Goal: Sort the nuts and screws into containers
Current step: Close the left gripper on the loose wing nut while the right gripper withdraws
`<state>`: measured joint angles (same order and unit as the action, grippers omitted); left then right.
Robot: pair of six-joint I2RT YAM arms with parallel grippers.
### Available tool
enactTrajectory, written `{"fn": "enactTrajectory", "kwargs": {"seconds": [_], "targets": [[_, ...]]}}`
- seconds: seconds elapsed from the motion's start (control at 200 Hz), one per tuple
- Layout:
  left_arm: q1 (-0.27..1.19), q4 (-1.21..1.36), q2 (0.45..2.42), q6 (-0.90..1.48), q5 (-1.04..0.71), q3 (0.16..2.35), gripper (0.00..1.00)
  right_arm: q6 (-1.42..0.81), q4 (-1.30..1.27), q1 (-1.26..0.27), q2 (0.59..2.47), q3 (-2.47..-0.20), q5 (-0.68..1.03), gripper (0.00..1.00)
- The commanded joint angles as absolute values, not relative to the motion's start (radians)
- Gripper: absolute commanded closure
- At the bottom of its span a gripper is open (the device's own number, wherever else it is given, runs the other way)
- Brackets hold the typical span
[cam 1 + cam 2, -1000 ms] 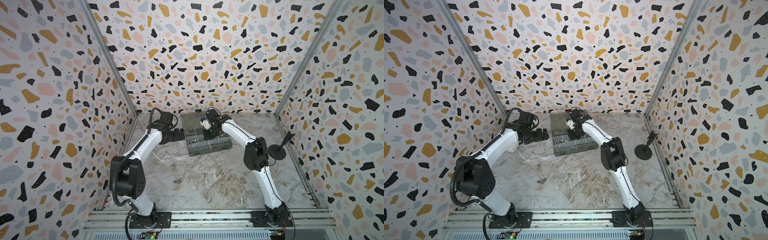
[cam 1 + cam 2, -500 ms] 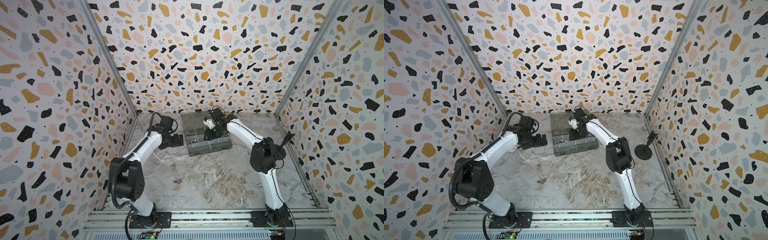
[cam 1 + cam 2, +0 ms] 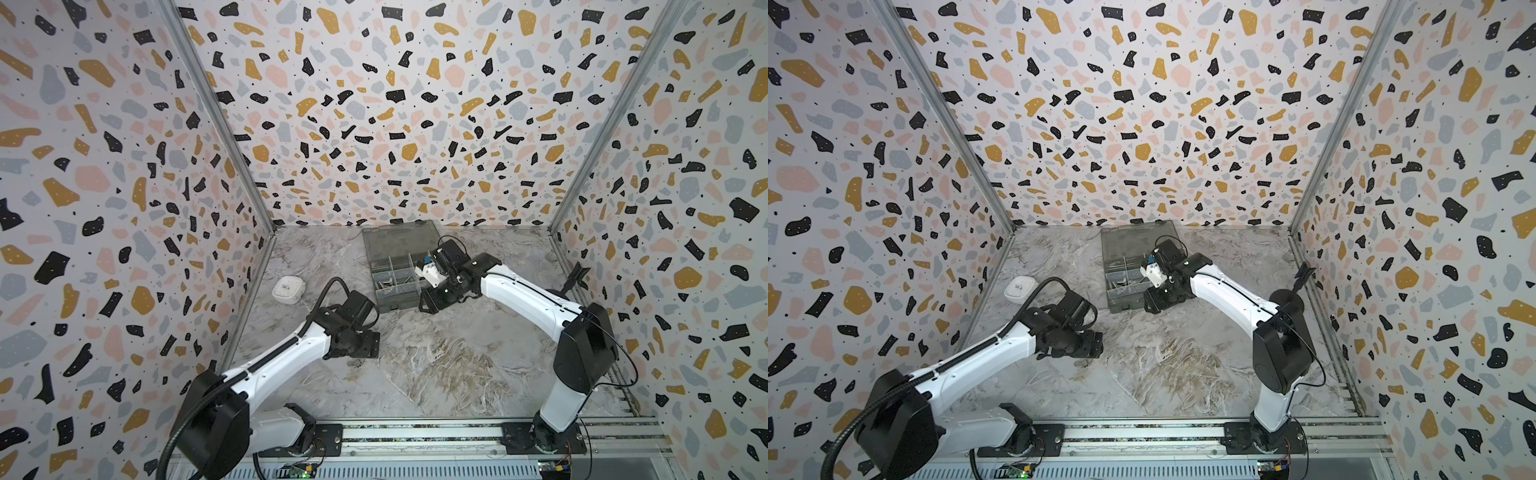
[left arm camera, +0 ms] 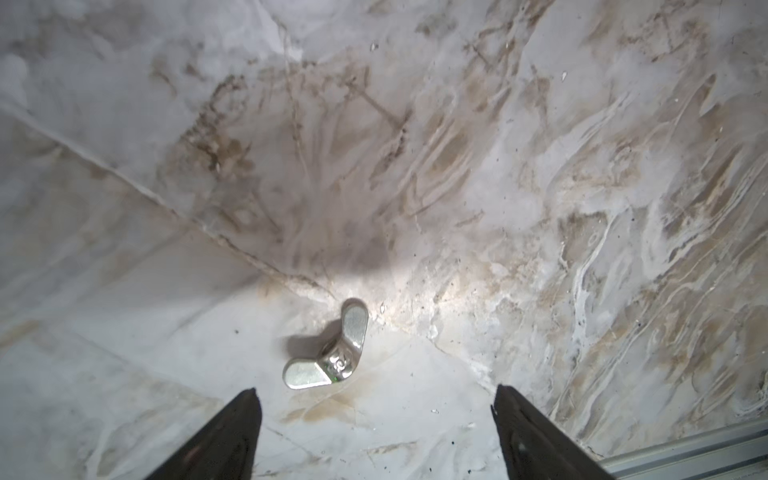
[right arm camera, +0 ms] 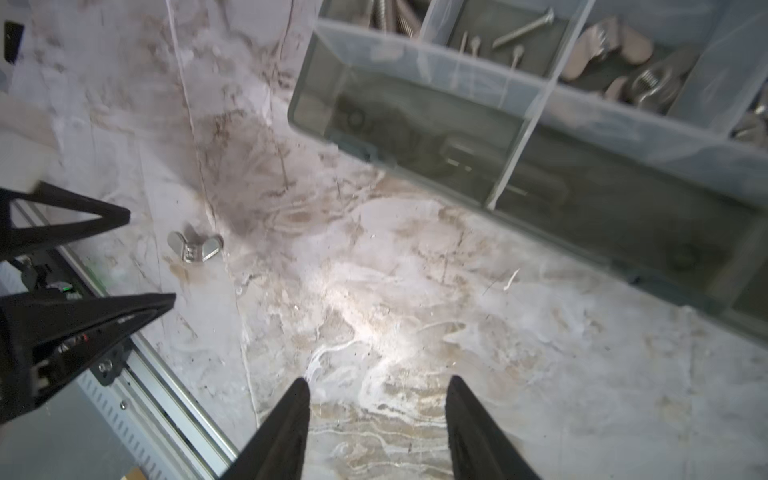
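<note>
Left gripper (image 4: 376, 395) hangs low over the counter (image 3: 457, 374), pointing down, jaws wide apart with nothing between them. Right gripper (image 5: 379, 381) has its jaws apart too, less widely, and holds nothing. In both top views it sits low just beside the near right corner of the box (image 3: 397, 301), over bare counter. Whether it touches the box I cannot tell.

The counter is marbled grey and brown, walled in by speckled panels. The box stands toward the back, a little right of the middle, with its lid (image 3: 401, 241) open behind it. Clear dividers split it into compartments (image 5: 490, 33). A white case (image 3: 289, 289) lies near the left wall, well apart from the box. A black stand (image 3: 575, 276) sits by the right wall.

One wing nut (image 4: 332, 353) lies loose on the bare counter, just ahead of the left gripper's fingertips (image 4: 245, 415). It is nearer one finger than the other and touches neither. In both top views it is a small glint just on the near side of the left gripper, well apart from the box.

In the right wrist view, thin screws (image 5: 525, 27) lie in one compartment. Winged nuts (image 5: 602, 45) lie in the compartment beside it, with a divider between them.
</note>
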<state>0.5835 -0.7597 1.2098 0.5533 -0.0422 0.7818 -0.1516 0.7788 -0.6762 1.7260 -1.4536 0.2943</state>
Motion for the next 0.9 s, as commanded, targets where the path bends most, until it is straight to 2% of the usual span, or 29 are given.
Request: {"fn": "enactTrajectory", "kwargs": {"seconds": [0.0, 0.38, 0.896], "targets": [[0.592, -0.709, 1.151, 0.606, -0.011, 0.712, 0.12, -0.153, 0.761, -0.678, 1.618, -1.388, 0.269, 0.45], [0.602, -0.627, 1.234, 0.577, 0.008, 0.687, 0.15, -0.213, 0.768, -0.678, 1.439, -1.255, 0.220, 0.45], [0.648, -0.561, 1.325, 0.568, -0.015, 0.662, 0.29, -0.242, 0.791, -0.679, 1.360, -1.202, 0.190, 0.45]]}}
